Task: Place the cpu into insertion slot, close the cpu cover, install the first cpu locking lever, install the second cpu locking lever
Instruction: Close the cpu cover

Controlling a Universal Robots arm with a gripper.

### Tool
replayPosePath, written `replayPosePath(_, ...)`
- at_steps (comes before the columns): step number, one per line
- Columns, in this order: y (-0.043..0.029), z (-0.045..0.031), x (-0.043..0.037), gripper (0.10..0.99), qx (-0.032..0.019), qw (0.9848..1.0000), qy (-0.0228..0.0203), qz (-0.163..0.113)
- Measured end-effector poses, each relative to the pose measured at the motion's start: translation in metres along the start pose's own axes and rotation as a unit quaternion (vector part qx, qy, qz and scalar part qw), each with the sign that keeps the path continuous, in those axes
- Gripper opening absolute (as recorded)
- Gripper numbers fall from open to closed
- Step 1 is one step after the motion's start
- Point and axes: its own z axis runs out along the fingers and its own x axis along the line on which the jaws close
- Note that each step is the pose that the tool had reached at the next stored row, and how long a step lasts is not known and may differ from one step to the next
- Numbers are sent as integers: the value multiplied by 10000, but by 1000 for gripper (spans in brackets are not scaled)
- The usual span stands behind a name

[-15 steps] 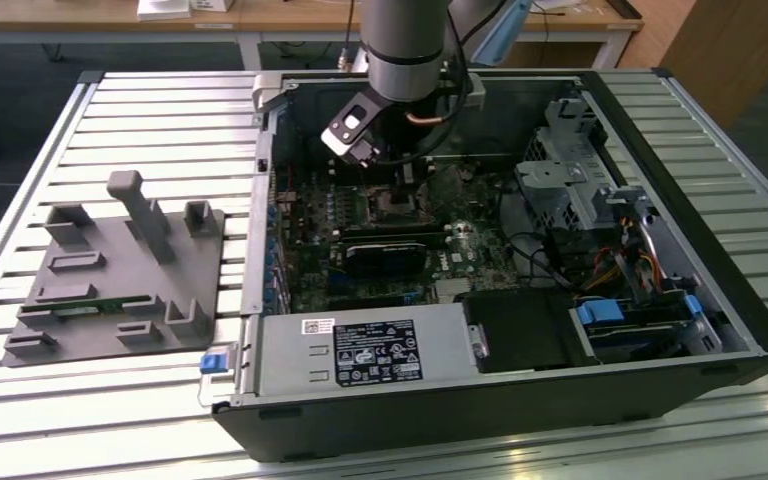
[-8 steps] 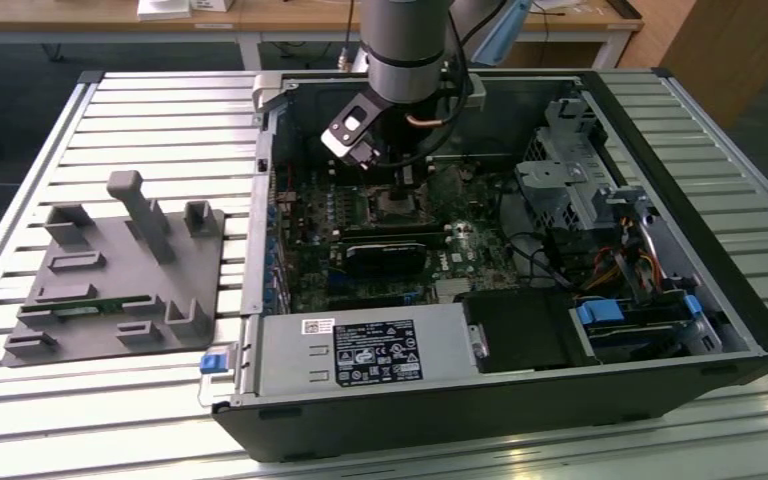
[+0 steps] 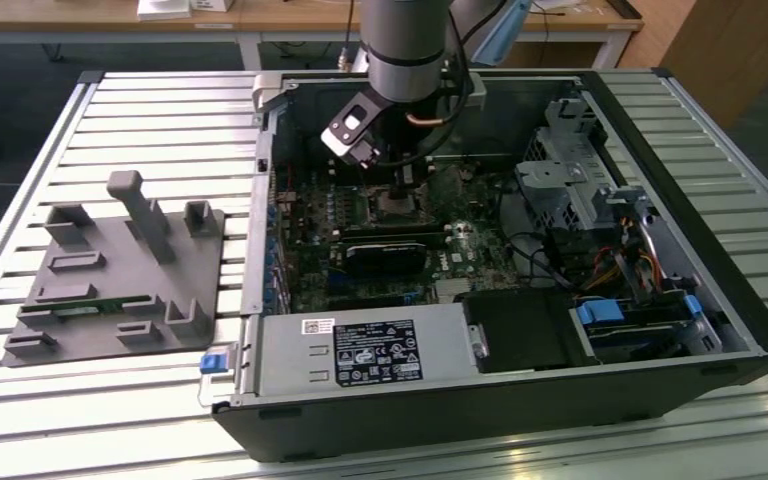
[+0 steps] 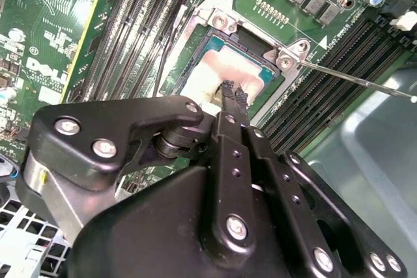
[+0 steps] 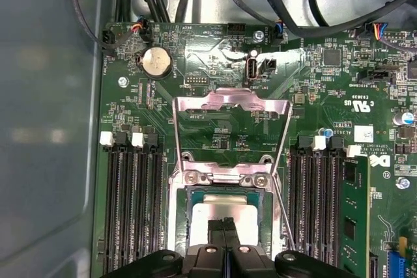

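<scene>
Closed hand [image 5: 225, 229] rests on the cpu [image 5: 202, 216], seated in the insertion slot [image 4: 189, 37]; cpu cover [image 5: 231, 99] stands open for access.

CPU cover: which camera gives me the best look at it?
The first wrist view: the cpu cover stands open, its whole silvery frame and window in sight, hinged beside the seated cpu. The second wrist view catches what looks like its hinge end near the gripper; in the exterior view it is too small to tell.
</scene>
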Motion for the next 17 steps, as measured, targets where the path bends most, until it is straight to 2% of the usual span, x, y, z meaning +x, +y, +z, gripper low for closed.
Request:
replayPosePath(8, 4, -42, 1, 106, 1, 10000, -1, 0)
replayPosePath(17, 9, -162, 5, 106, 1, 10000, 2, 0)
